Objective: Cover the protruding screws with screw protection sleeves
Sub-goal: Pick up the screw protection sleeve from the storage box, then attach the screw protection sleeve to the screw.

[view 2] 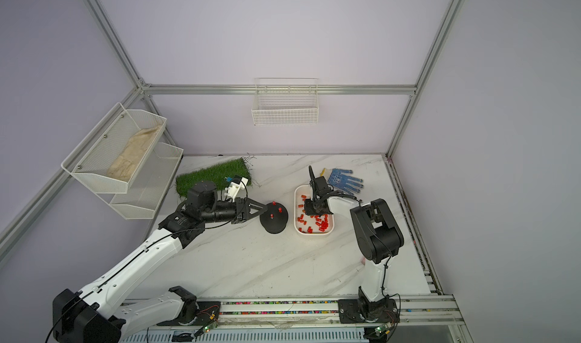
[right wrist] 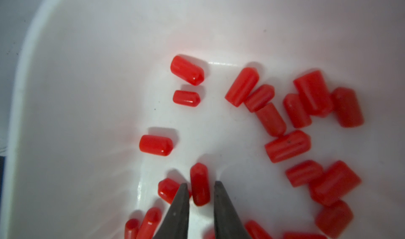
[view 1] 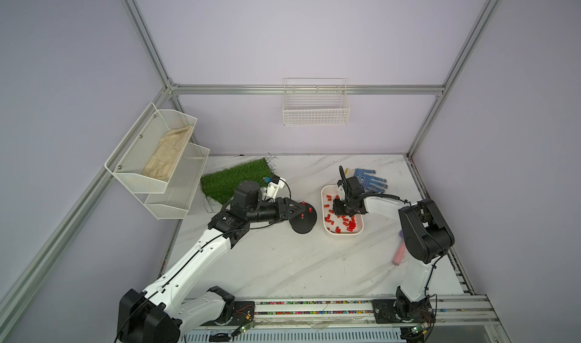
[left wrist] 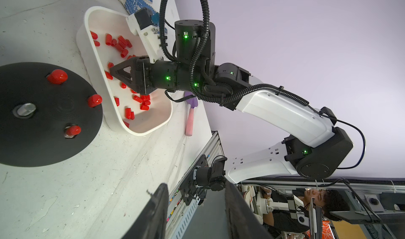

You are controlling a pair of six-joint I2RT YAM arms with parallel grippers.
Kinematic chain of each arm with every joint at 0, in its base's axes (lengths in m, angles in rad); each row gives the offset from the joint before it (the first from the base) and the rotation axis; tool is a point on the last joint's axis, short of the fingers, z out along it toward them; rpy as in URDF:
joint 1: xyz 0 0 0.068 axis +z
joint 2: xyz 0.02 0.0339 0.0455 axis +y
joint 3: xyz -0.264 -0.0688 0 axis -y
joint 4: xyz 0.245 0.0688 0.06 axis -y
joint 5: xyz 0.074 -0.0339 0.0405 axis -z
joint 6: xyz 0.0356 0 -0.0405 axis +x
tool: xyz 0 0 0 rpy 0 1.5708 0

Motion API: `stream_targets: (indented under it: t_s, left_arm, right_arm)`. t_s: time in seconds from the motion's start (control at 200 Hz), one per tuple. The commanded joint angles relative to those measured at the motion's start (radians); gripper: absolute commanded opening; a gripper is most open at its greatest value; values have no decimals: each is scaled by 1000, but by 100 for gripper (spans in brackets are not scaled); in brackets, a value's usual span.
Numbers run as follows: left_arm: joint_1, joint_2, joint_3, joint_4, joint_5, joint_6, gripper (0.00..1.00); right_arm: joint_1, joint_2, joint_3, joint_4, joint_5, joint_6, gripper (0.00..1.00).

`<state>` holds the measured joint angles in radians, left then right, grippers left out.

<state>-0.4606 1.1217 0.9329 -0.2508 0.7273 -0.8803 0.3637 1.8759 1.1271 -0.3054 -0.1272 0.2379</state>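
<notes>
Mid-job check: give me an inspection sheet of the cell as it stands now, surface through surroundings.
Surface: white marbled tabletop, scuffed.
Job's things: black dome base carries three red-capped studs and one bare stud; loose sleeves lie in the white tray.
Clutter: grass mat, blue dotted glove, pink cylinder.
Grippers: left pincer open, empty, beside the base; right pincer inside the tray, straddling one sleeve, apparently not yet clamped.
Cables: black conduit along the right arm; thin cable along the left arm.
Surroundings: wire basket on the back wall; mesh shelves holding beige cloth; a person beyond the front rail.
</notes>
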Motion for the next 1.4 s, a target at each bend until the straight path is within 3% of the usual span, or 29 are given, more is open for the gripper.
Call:
stream_targets:
  t_s: [0.0,0.4,0.69,0.905,1.175,1.395]
  left_arm:
    - [-4,-17,-33,38,-1,-7,43]
    - [-4,-13,-31,41,0,-9,43]
    - [-4,-6,-26,44,0,-9,43]
    - [-4,8,-19,48,3,-5,43]
    - [16,27,49,-33,-9,39,43]
    - [37,75,243,-284,-21,195,38]
  right_arm:
    - [-2,-6,-21,-11,-3,-8,24]
    - [-3,-24,-39,-21,0,-6,23]
    - [-3,-27,-38,-28,-11,-14,12]
    - [-3,-76,-42,-20,-8,-25,11]
    - [7,-316,-88,23,-103,-92,10]
    - [131,-567,-126,91,-164,-219,11]
